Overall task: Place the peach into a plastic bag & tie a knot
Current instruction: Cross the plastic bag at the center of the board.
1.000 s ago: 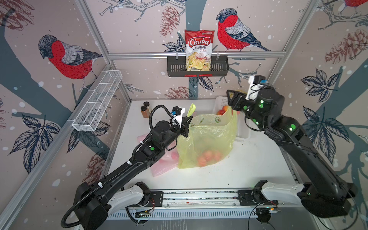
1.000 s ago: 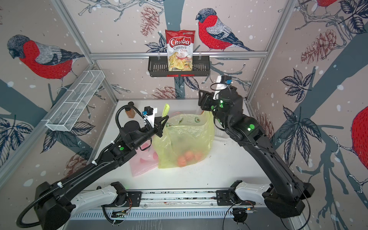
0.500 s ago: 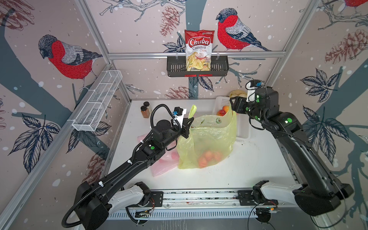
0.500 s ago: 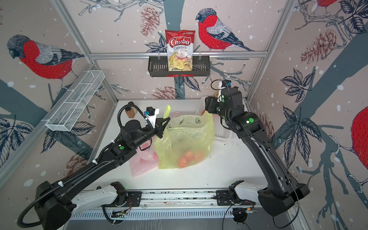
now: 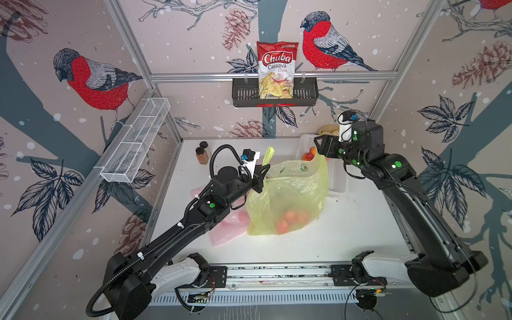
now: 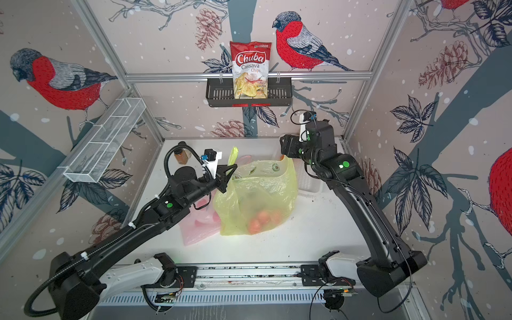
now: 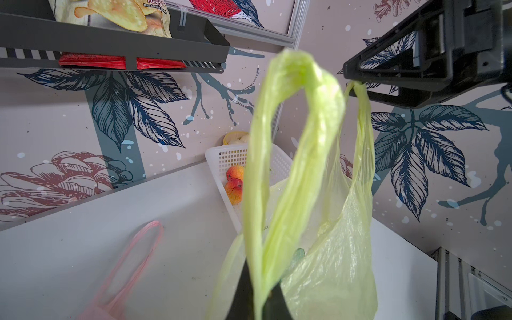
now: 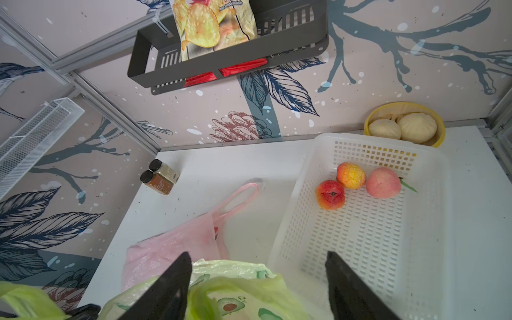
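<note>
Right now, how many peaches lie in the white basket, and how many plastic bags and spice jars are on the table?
Round orange-pink peaches in white perforated plastic basket: 3
Thin plastic bags, yellow-green and pink: 2
Black-capped glass spice jars: 2
Total: 7

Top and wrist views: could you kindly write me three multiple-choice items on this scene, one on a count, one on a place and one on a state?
1. How many peaches lie in the white basket? A one; B three; C five.
2. Where does the chips bag stand? A in the white basket; B inside the yellow-green bag; C in the black shelf.
3. How is the left gripper? A shut on the yellow-green bag's handle; B open; C shut on a peach.
Answers: B, three fruits show in the right wrist view; C, it stands in the shelf on the back wall in both top views; A, the handle loop rises from between its closed fingers in the left wrist view.
</note>
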{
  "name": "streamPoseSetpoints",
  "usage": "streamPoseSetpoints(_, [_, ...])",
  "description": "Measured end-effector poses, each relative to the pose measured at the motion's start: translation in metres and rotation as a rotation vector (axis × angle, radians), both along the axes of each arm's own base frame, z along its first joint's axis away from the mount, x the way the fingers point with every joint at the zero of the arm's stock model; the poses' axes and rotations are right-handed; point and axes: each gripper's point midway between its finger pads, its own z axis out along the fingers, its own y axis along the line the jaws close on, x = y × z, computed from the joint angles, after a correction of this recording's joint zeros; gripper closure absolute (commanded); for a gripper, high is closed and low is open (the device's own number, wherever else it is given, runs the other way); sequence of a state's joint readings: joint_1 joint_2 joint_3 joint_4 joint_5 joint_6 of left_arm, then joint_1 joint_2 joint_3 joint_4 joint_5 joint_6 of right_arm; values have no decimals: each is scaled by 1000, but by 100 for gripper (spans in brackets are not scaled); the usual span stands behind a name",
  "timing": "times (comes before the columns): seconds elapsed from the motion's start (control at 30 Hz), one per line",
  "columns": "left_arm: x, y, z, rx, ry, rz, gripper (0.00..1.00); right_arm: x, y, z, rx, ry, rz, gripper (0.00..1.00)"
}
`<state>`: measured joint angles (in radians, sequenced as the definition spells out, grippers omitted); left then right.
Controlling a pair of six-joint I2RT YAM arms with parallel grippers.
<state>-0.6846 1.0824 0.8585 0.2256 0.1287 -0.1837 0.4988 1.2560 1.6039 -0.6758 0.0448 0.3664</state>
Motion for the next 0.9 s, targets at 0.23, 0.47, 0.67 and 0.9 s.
streamPoseSetpoints(0.23, [1,2,3,-3,-4,5,100,-15,6,20,44,-47,54,20])
streamPoseSetpoints(0.47, [1,4,5,-8,-8,8,100,-6,8,3,13,-8,43,32])
streamPoseSetpoints(0.67, [0,4,5,-6,-6,8,100,5,9,-8,-12,13,24,40])
streamPoseSetpoints(0.9, [0,4,1,2,5,1,100,10,5,-13,-33,15,7,68])
